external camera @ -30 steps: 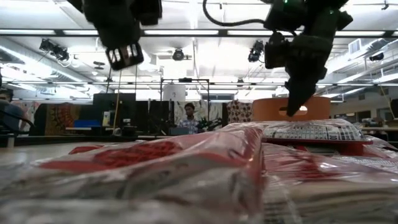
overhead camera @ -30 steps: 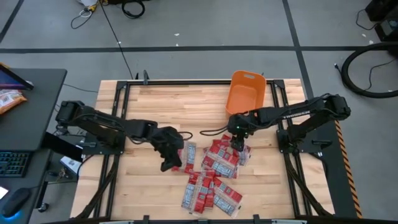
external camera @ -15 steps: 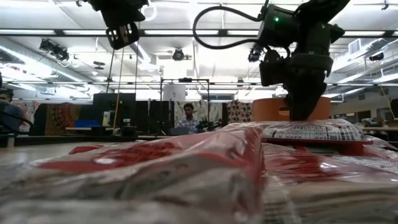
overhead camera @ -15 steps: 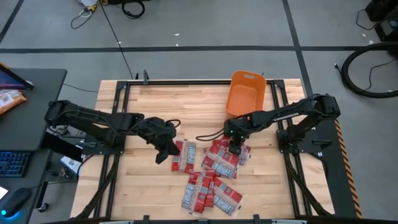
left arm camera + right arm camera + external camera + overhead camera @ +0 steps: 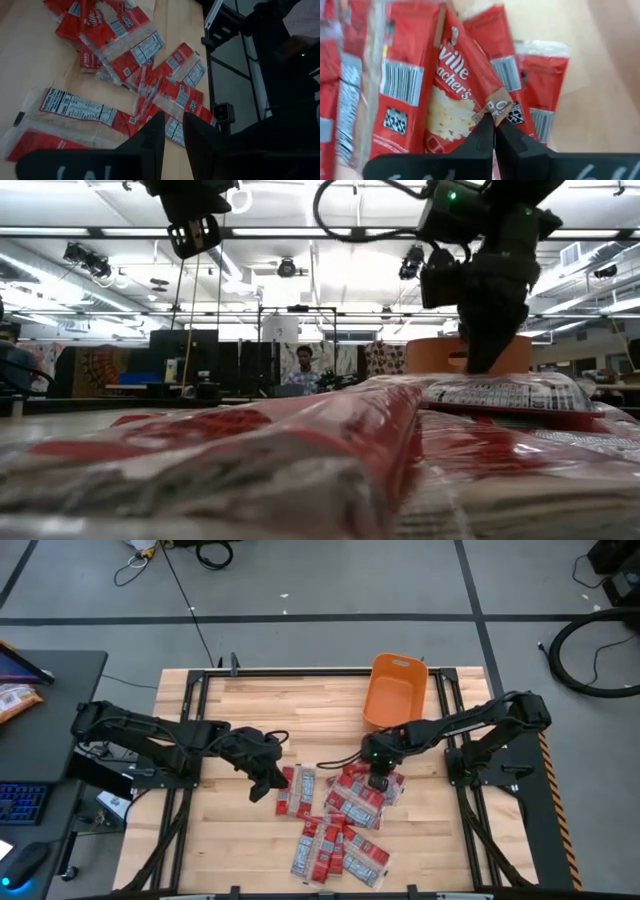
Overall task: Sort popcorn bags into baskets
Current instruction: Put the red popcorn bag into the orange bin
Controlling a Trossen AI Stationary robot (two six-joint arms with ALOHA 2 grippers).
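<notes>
The small flat red popcorn bags (image 5: 340, 815) with white label panels lie in a messy pile on the wooden table (image 5: 240, 710); the pile sits on the near side of the orange plastic basket (image 5: 393, 692) with tall sides, which stands at the far edge of the table; no bag can be seen inside the basket.

The right gripper (image 5: 378, 778) is down on the end of the pile closest to the basket; its 2 dark fingers (image 5: 485, 135) are almost closed, with only a thin gap between them; the folded edge of 1 red bag (image 5: 465, 95) sits right at the tips, and the fingers look pinched on that edge, though the tips hide the exact spot.

The left gripper (image 5: 262, 783) hangs over the table beside the pile, on the side away from the right gripper and farther from the basket; its 2 fingers (image 5: 152, 135) are a little way apart and hold nothing; 1 long bag (image 5: 295, 790) lies just beside it, flat on the wood, not touching the fingers.
</notes>
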